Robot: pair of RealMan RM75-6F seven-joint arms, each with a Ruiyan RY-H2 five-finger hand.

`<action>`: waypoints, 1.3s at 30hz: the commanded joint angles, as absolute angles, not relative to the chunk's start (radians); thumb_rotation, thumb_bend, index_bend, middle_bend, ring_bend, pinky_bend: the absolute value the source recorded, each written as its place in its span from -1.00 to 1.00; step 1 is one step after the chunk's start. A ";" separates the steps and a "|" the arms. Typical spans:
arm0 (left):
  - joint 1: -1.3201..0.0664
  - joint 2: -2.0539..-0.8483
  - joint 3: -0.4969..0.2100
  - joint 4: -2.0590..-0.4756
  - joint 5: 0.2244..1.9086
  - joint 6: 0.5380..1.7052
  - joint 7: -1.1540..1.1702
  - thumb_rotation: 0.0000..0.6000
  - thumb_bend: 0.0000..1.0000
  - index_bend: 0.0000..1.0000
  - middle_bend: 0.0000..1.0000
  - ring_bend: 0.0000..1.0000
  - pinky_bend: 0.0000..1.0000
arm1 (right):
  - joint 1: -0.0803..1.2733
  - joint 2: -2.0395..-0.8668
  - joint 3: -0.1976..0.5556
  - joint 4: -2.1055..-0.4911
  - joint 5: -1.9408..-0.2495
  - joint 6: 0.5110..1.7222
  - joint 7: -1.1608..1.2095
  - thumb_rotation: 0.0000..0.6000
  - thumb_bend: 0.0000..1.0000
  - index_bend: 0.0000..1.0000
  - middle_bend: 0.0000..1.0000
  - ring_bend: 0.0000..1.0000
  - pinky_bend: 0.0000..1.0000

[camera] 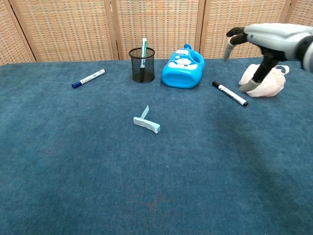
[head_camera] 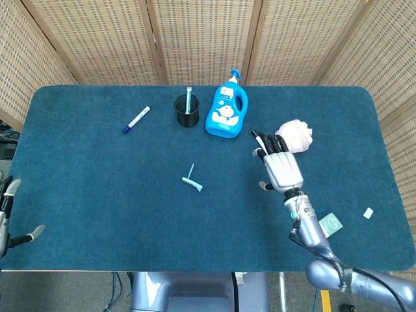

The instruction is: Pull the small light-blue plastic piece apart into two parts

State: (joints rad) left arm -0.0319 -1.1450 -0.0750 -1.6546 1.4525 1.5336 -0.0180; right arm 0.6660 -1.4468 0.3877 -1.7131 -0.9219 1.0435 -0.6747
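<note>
1. Centrally, the light-blue plastic piece (head_camera: 192, 181) lies flat on the table (head_camera: 97, 195), in front of the pen cup (head_camera: 187, 111), untouched.
2. I have the right hand (head_camera: 281, 166) raised over the marker (camera: 230, 94), well right of the piece, fingers spread and holding nothing.
3. My left hand (head_camera: 8, 218) shows only at the table's edge, fingers apart, empty.
4. I judge the piece light, stiff and thin; I would pinch the long bar with one hand and the angled stub with the other.
</note>
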 commanded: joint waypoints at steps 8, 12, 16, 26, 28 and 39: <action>-0.047 -1.135 -0.095 -1.656 1.404 1.500 -0.027 1.00 -1.00 -1.00 -1.00 -1.00 -1.00 | 1.051 -1.859 0.515 -1.476 -0.405 1.202 -1.011 1.00 -0.65 -0.30 -1.00 -1.00 -1.00; -0.050 -1.132 -0.098 -1.654 1.393 1.491 -0.035 1.00 -1.00 -1.00 -1.00 -1.00 -1.00 | 1.110 -1.947 0.536 -1.389 -0.368 1.249 -1.016 1.00 -0.57 -0.26 -1.00 -1.00 -1.00; -0.051 -1.130 -0.101 -1.652 1.386 1.486 -0.041 1.00 -1.00 -1.00 -1.00 -1.00 -1.00 | 1.145 -2.005 0.548 -1.320 -0.349 1.275 -1.018 1.00 -0.53 -0.21 -1.00 -1.00 -1.00; -0.055 -1.128 -0.102 -1.647 1.375 1.475 -0.049 1.00 -1.00 -1.00 -1.00 -1.00 -1.00 | 1.191 -2.105 0.589 -1.190 -0.277 1.265 -1.027 1.00 -0.53 -0.20 -1.00 -1.00 -1.00; -0.055 -1.128 -0.101 -1.646 1.376 1.475 -0.049 1.00 -1.00 -1.00 -1.00 -1.00 -1.00 | 1.194 -2.116 0.590 -1.171 -0.274 1.260 -1.025 1.00 -0.53 -0.20 -1.00 -1.00 -1.00; -0.055 -1.128 -0.100 -1.643 1.375 1.473 -0.055 1.00 -1.00 -1.00 -1.00 -1.00 -1.00 | 1.203 -2.154 0.612 -1.103 -0.272 1.230 -1.002 1.00 -0.48 -0.18 -1.00 -1.00 -1.00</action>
State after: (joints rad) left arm -0.0553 -1.1284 -0.0995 -1.6435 1.3753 1.4735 -0.0551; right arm 1.2012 -2.1514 0.6089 -1.1068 -0.2698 1.2313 -1.0052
